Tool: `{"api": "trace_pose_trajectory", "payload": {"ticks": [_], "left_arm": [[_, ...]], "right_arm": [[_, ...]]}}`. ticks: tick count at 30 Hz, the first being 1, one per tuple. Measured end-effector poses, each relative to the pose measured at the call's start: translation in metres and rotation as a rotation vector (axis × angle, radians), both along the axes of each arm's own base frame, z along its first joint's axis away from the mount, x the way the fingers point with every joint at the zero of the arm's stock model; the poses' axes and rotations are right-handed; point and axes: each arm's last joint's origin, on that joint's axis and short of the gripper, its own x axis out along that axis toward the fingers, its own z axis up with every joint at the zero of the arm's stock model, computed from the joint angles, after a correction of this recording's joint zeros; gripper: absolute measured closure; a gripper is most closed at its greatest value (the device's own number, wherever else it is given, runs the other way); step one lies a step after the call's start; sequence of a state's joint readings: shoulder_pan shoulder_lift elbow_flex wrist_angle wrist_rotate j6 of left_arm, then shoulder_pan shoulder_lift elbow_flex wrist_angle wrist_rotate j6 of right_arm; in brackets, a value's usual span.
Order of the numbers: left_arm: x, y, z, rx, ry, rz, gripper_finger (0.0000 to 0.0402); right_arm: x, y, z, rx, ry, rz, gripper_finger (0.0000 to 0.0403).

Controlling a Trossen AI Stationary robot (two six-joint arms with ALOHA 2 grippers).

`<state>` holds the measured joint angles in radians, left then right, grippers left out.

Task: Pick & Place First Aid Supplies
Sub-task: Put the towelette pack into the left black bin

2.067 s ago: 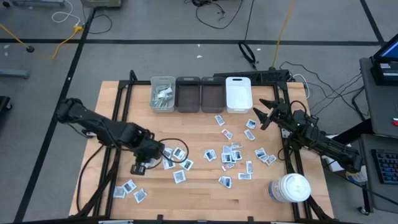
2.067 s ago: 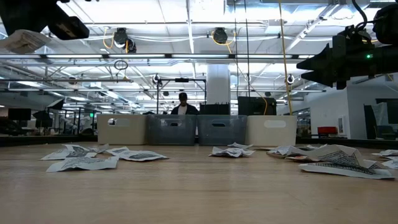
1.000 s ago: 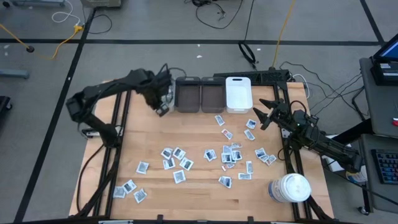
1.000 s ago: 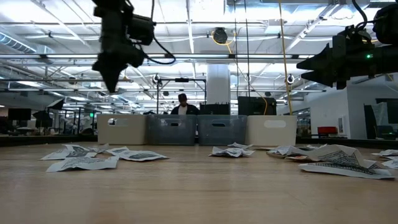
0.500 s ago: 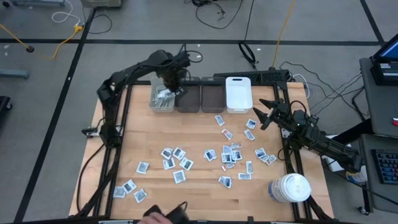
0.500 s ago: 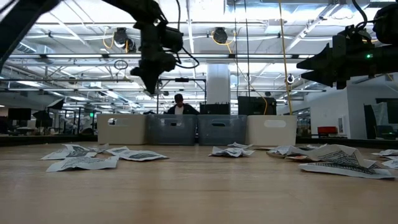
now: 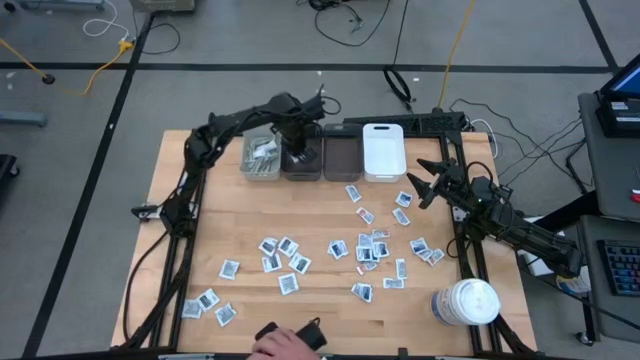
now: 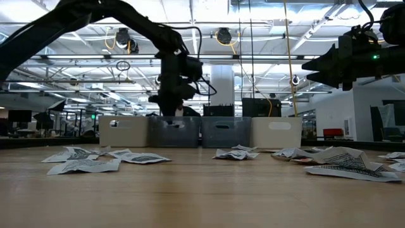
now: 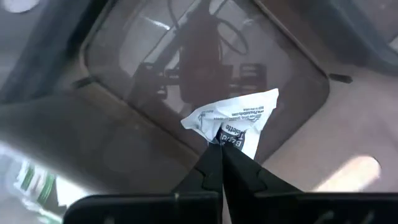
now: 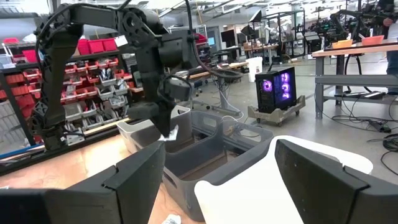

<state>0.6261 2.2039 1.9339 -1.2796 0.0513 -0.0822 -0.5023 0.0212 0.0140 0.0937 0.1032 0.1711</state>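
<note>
The sachet (image 9: 235, 120) you are carrying sits pinched at one corner between the tips of your left gripper (image 9: 221, 149), fingers pressed together on it, and the rest of the packet fans out ahead of and beyond the fingertips. Directly past it, on the line the fingers point along, lies the floor of the dark grey bin (image 9: 205, 68), bare as far as the wrist view shows. That is the relation your next move turns on: the packet hangs straight over that bin's opening, not over its rim and not over the neighbour.

From above, your left gripper (image 7: 296, 140) stands over the second bin (image 7: 302, 152) in the row at the far edge of the table; the pale bin (image 7: 262, 152) just to the outer side of it already holds wrapped strips, and a further dark bin (image 7: 342, 152) and a white bin (image 7: 383, 150) lie to the other side, toward the right arm. I judge a release here would land the packet in the bin below; how high the gripper hangs above it I cannot tell.

Your right gripper (image 7: 428, 183) waits with its fingers spread wide, holding nothing, near the table's right edge. The loose sachets (image 7: 372, 246) on the wood lie spread across the left, middle and right of the table, some nearer to it and others nearer to your left gripper. A person's hand (image 7: 290, 343) shows at the near edge of the table.
</note>
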Motion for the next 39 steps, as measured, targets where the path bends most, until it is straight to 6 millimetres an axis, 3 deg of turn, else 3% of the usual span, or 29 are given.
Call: {"api": "trace_pose_trajectory", "payload": {"ticks": [6,16,21,34,39], "left_arm": [[0.002,0.001,-0.002,0.001,-0.016,-0.003,0.0372],[0.004,0.0,-0.002,-0.025,-0.047,-0.036,0.0209],[0.002,0.002,-0.001,-0.029,-0.045,-0.018,0.0155],[-0.02,-0.008,0.058,0.037,-0.137,-0.01,0.0133],[-0.022,-0.016,0.067,0.042,-0.14,-0.052,0.0133]], "right_arm": [[0.0,0.0,0.0,0.0,0.0,0.0,0.0105],[0.0,0.0,0.0,0.0,0.0,0.0,0.0105],[0.0,0.0,0.0,0.0,0.0,0.0,0.0105],[0.0,0.0,0.0,0.0,0.0,0.0,0.0105],[0.0,0.0,0.0,0.0,0.0,0.0,0.0105]]}}
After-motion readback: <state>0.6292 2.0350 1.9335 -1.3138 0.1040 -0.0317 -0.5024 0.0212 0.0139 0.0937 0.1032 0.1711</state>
